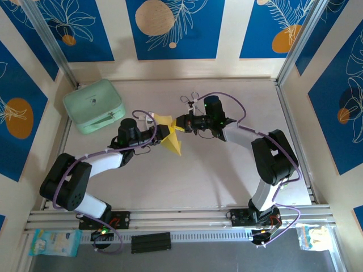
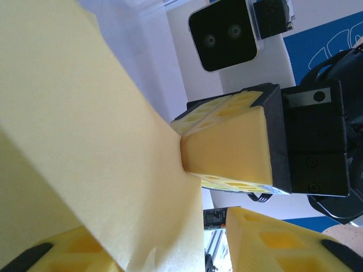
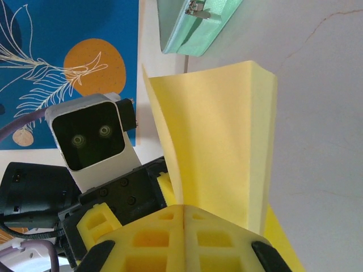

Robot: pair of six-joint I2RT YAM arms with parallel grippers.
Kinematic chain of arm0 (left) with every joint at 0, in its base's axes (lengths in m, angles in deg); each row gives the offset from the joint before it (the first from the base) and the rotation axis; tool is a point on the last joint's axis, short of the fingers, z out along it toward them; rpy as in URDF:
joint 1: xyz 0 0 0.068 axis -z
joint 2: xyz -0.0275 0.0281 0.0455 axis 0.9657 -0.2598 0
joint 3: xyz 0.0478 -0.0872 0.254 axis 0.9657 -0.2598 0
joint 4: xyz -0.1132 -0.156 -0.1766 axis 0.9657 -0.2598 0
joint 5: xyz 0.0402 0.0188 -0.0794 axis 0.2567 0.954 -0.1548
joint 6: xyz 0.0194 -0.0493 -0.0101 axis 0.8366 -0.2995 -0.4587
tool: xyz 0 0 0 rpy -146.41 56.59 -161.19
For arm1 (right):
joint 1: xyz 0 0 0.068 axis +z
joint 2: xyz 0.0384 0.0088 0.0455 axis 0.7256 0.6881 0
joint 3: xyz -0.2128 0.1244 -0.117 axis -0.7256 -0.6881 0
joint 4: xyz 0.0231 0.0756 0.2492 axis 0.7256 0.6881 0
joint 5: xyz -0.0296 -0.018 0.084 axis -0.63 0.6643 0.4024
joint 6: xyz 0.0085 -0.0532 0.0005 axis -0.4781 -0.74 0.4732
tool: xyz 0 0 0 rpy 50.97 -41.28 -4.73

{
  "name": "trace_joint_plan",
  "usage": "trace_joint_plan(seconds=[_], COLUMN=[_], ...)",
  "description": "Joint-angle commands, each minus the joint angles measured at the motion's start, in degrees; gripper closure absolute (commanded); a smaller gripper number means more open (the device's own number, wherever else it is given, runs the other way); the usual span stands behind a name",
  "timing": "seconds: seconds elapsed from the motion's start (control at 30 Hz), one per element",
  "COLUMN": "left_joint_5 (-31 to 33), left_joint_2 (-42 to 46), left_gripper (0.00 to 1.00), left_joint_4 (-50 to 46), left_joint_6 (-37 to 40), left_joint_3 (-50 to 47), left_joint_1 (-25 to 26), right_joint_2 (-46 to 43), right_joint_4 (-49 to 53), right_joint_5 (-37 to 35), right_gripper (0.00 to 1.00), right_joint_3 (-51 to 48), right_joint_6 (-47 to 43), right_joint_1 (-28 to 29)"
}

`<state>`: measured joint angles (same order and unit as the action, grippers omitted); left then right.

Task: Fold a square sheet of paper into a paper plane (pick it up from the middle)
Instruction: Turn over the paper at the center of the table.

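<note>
The square sheet of paper (image 1: 169,135), yellow and folded into a creased wedge, hangs above the table between the two grippers, its point aimed at the near side. My right gripper (image 1: 180,123) is shut on the paper's upper edge. In the right wrist view its pads (image 3: 170,238) meet at a seam and the paper (image 3: 227,147) rises out of it. My left gripper (image 1: 161,134) stands open around the paper from the left. In the left wrist view the paper (image 2: 91,141) lies against one pad (image 2: 74,255), while the other pad (image 2: 283,243) stays apart across a visible gap. The right gripper (image 2: 227,148) pinches the sheet there.
A mint-green rounded case (image 1: 93,106) lies at the back left of the table, and its latch edge (image 3: 198,22) is well to the left of the paper. Metal rails (image 1: 295,136) border the right side and near edge. Blue patterned walls enclose the table.
</note>
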<state>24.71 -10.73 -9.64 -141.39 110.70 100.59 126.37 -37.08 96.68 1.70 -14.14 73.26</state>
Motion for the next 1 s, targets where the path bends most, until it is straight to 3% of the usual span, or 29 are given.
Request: trace_joint_plan(seconds=[0.0, 0.43, 0.67, 0.77, 0.83, 0.97], left_joint_5=[0.15, 0.53, 0.98, 2.22, 4.78, 17.60], left_joint_2=[-0.18, -1.53, -1.32, 0.31, 1.99, 3.88], left_gripper=[0.63, 0.82, 0.86, 0.87, 0.87, 0.87], left_joint_4=[2.51, 3.61, 0.29, -8.88, -20.03, -49.81], left_joint_6=[0.19, -1.04, 0.18, 4.65, 10.69, 28.07], left_joint_3=[0.63, 0.79, 0.84, 2.24, 4.88, 14.96], left_joint_1=[0.35, 0.14, -0.84, -1.38, -1.48, -0.59], right_joint_2=[-2.16, -4.30, -10.25, -14.10, -16.67, -21.59], right_joint_4=[-0.82, -0.04, 10.86, 17.26, 20.78, 26.86], right_joint_5=[1.26, -0.20, -9.17, -14.90, -18.32, -25.22], right_gripper=[0.97, 0.79, 0.58, 0.53, 0.52, 0.47], right_joint_3=[-1.29, -3.03, -3.73, -4.15, -4.48, -5.29], right_joint_6=[0.16, -0.29, -7.27, -11.95, -14.89, -20.14], right_joint_1=[-0.46, -1.07, -3.08, -4.22, -4.99, -5.97])
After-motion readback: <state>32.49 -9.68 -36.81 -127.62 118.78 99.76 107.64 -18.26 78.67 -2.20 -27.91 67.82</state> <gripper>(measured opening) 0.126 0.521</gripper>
